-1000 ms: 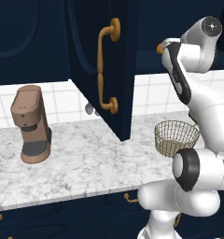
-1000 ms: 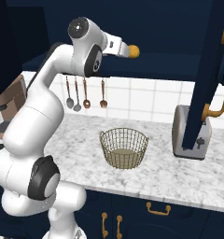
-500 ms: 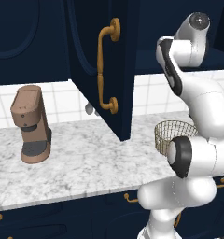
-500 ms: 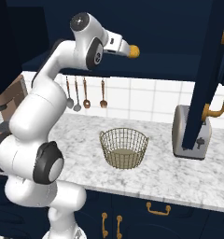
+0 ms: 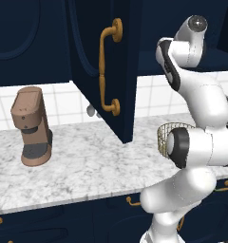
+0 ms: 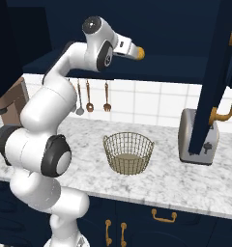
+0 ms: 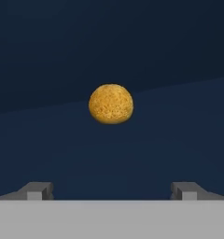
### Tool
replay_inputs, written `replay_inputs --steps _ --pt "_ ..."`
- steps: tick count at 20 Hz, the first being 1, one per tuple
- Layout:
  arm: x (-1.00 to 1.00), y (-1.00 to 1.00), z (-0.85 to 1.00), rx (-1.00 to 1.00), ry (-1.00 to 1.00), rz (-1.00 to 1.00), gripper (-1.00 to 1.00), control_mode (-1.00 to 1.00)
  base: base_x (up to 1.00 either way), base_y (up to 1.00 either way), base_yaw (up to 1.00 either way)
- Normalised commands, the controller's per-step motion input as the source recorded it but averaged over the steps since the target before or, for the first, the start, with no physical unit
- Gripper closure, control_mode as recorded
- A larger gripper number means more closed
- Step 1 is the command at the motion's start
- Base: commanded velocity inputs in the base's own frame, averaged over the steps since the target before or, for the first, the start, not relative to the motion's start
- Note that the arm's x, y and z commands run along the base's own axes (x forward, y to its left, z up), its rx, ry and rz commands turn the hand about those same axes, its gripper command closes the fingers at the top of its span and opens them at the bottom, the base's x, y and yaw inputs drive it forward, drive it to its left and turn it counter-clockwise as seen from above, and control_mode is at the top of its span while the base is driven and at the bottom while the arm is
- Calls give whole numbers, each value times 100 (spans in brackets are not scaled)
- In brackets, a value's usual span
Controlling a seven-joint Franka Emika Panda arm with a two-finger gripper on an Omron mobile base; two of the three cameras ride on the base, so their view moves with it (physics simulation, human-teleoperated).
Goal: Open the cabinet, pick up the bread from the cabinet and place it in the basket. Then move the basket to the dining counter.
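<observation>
Inside the open cabinet, the bread is seen on the shelf, ahead of the spread, empty fingers. Below, the basket is set on the marble desk, around the middle of its depth.

Arm: glossy white shell, built of rounded, bulbous segments. Dark charcoal rings and discs mark the joints; one large black disc with a grey centre sits on the lower elbow, another on the same joint in the left base view. Topmost joint cap is dark grey, round, slightly shiny. A black band runs along the inner edge of the upper link. Wrist section behind the fingers is white with a small dark rectangular mark. Finger tips read as small grey blocks, squared, flat-topped. No cables or screws discernible.
</observation>
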Motion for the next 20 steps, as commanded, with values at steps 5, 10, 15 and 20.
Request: replay_inputs --steps 5,10,15,20 --pt "37 -15 0 1 0 0 -100 -100 0 0 0" --pt "39 -9 -2 0 0 0 -100 -100 0 0 0" --pt "38 -9 -9 1 0 0 -100 -100 0 0 0" --pt "32 -5 -19 0 0 0 -100 -100 0 0 0"
